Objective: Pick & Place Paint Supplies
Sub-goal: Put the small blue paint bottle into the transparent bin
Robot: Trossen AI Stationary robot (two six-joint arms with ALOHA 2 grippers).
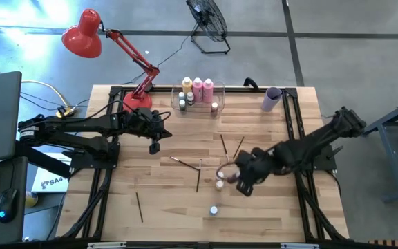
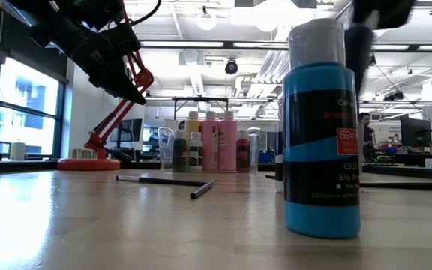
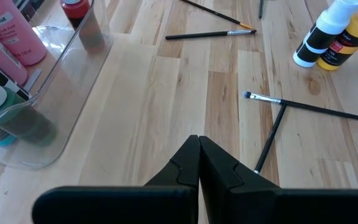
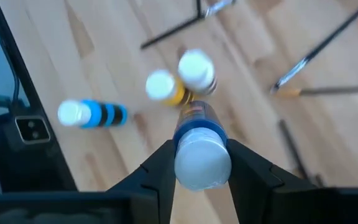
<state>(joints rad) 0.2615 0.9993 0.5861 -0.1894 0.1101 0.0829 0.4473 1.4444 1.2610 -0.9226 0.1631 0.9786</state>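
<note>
- Right hand (image 4: 199, 163) at desk (image 1: 268, 221) centre, fingers around a white-capped small bottle (image 4: 201, 146), gripping it
- left hand (image 1: 155, 146) at ten o'clock, fingers pressed together; holding nothing

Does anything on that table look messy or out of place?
Yes. Thin paintbrushes lie scattered at odd angles across the wood, two crossing, and a lone blue bottle stands apart near the front, while other bottles sit in the clear bin.
</note>
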